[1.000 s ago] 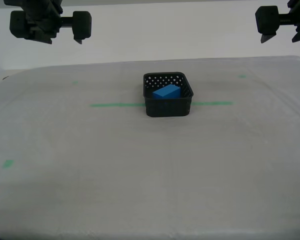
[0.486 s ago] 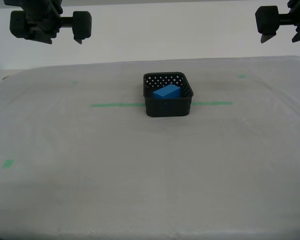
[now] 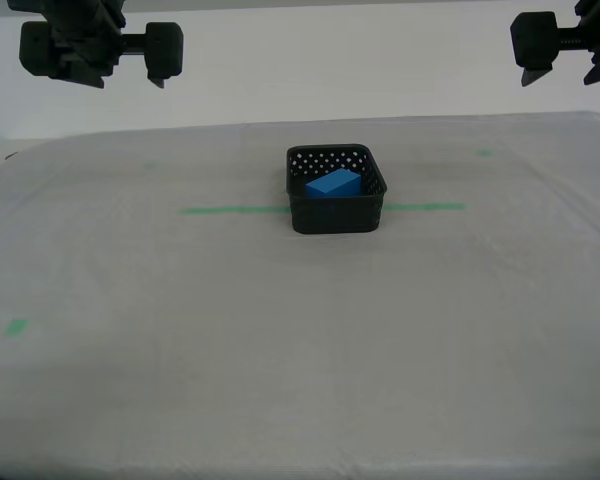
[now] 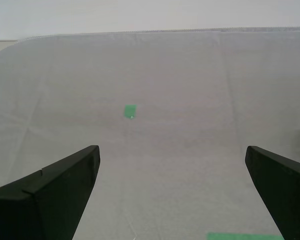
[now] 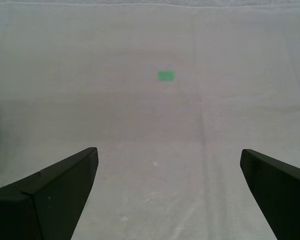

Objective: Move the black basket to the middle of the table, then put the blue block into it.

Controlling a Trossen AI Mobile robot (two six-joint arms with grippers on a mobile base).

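Note:
The black basket (image 3: 337, 213) stands near the middle of the table (image 3: 280, 350), on the green tape line (image 3: 230, 210). The blue block (image 3: 333, 183) lies inside it, tilted against the floor. My first gripper (image 5: 168, 151) is open with nothing between its fingers, over bare sheeting with a green mark (image 5: 166, 76). My second gripper (image 4: 172, 148) is also open and empty, above another green mark (image 4: 130, 111). One arm (image 3: 100, 50) hangs high at the exterior view's upper left and another arm (image 3: 565, 45) at its upper right, both far from the basket. The first wrist view shows a bit of the basket at its left edge; neither wrist view shows the block.
Small green tape marks sit at the exterior view's lower left (image 3: 17, 327), far left (image 3: 150, 165) and far right (image 3: 485, 153). The table's far edge meets a pale wall. The end of a green tape strip (image 4: 245, 236) shows in the second wrist view.

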